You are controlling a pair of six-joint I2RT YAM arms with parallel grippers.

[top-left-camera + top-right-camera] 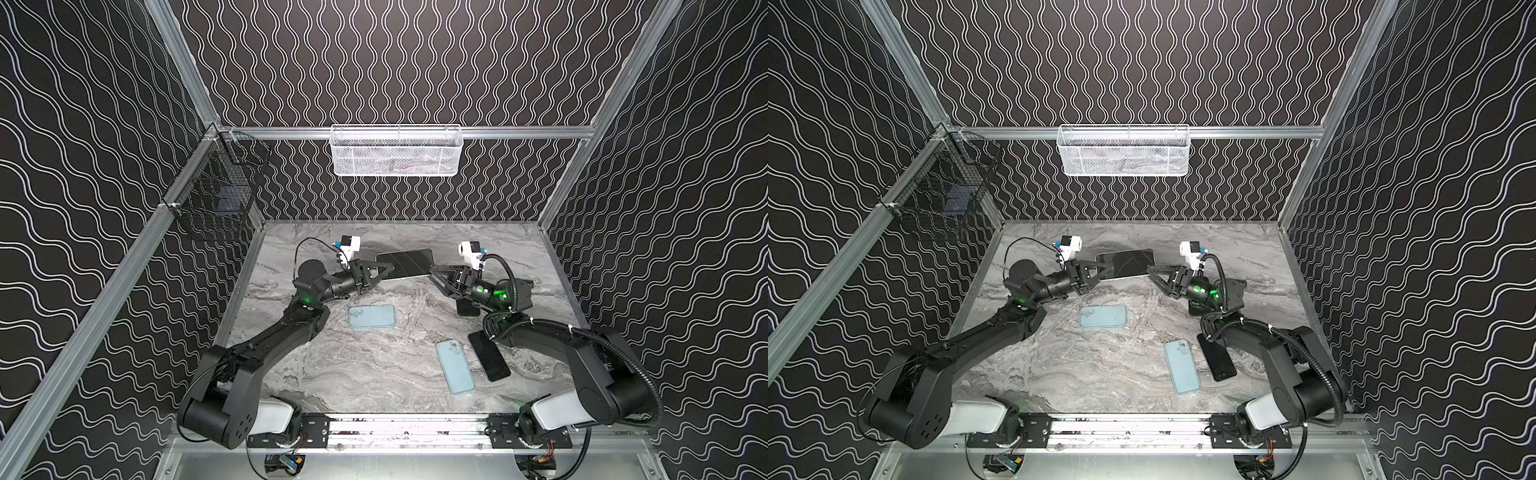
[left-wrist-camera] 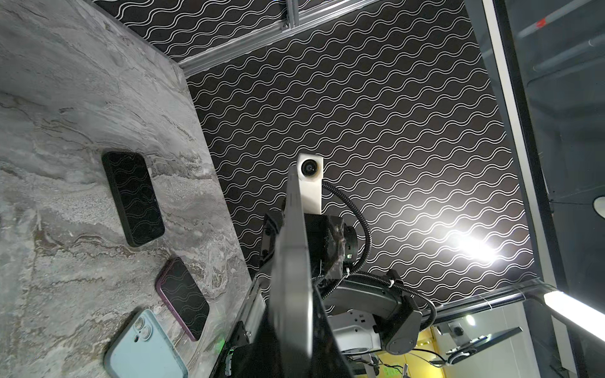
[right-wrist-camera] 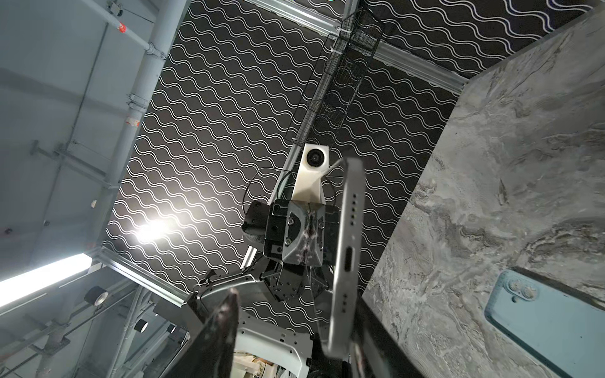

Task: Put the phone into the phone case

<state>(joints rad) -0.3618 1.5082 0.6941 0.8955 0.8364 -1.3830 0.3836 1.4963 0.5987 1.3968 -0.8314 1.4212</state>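
White basket (image 1: 395, 151): contents indistinct. Black basket (image 1: 216, 191), left of the white basket: one dark flat item. Phone (image 1: 409, 259), forward of the white basket, is clamped by the left gripper (image 1: 388, 267). The right gripper (image 1: 432, 271) straddles its end, fingers apart. Blue case (image 1: 372, 317) lies farther forward.

Going unseen around the held phone (image 1: 405, 264)

Just right of the held phone, the right arm (image 1: 552, 345) is covering most of a dark phone (image 1: 465, 311) and one end of a black phone (image 1: 492, 361) lying on the desk (image 1: 374, 374). Wrist-view edges are cutting off the blue case (image 2: 144, 350) and the other blue case (image 3: 553, 324). Behind the held phone, the contents of the white basket (image 1: 395, 151) are blurring beyond naming.
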